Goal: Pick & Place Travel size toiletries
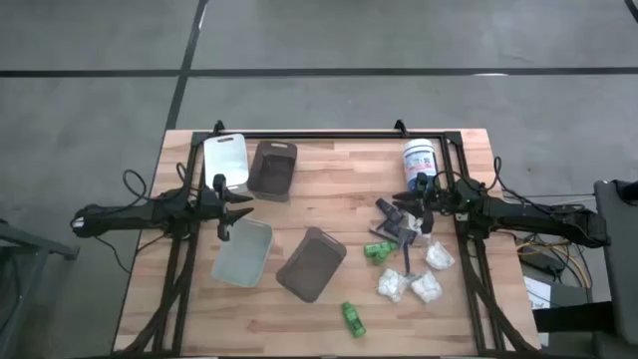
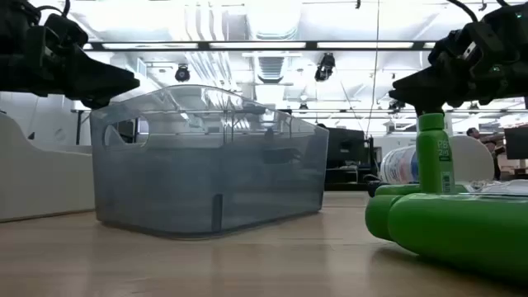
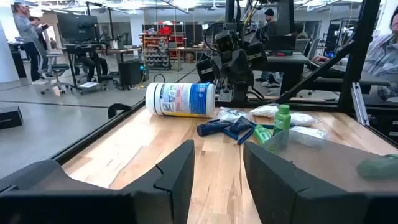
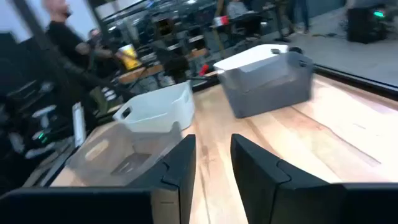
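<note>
The toiletries lie in a cluster on the table's right half. It holds dark blue-grey sticks (image 1: 392, 227), an upright green bottle (image 1: 379, 250), a second green bottle lying flat (image 1: 353, 318) near the near edge, and white packets (image 1: 426, 287). The left wrist view shows the sticks (image 3: 227, 128) and the upright bottle (image 3: 281, 119). The low view shows the lying bottle (image 2: 462, 233) close up. My right gripper (image 1: 407, 212) is open and hovers over the sticks, raised clear of them (image 2: 417, 85). My left gripper (image 1: 235, 205) is open and raised between the trays on the left.
A white tub with a blue label (image 1: 420, 164) lies on its side near the far right corner. There are several trays: white (image 1: 226, 158) and brown (image 1: 274, 168) at the far left, clear grey (image 1: 244, 252) and brown-grey (image 1: 312, 263) nearer. Bare wood shows along the near edge.
</note>
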Available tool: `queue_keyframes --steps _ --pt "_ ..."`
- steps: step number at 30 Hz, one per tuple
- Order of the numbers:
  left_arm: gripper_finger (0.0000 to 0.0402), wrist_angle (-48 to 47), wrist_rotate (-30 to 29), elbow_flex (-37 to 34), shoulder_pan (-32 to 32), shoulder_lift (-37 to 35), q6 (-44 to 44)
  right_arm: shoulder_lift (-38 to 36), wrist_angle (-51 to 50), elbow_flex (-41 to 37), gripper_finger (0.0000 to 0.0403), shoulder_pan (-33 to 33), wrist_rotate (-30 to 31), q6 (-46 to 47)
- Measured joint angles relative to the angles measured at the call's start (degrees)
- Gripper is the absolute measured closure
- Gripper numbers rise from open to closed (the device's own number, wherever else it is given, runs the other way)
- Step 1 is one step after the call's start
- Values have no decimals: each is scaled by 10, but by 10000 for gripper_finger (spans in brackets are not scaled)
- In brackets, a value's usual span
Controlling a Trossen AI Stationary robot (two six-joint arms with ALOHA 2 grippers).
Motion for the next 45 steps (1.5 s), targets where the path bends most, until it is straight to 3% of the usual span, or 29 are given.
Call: queue_keyframes --steps 6,15,21,34,45 --pt "257 0 0 0 0 0 0 0 -24 14 290 0 1 15" --pt "257 0 0 0 0 0 0 0 -281 155 257 0 24 -45" --pt "257 0 0 0 0 0 0 0 -376 228 238 0 26 -41" --pt "257 0 0 0 0 0 0 11 -409 255 259 0 26 3" --pt "257 0 0 0 0 0 0 153 -420 274 267 10 19 -10"
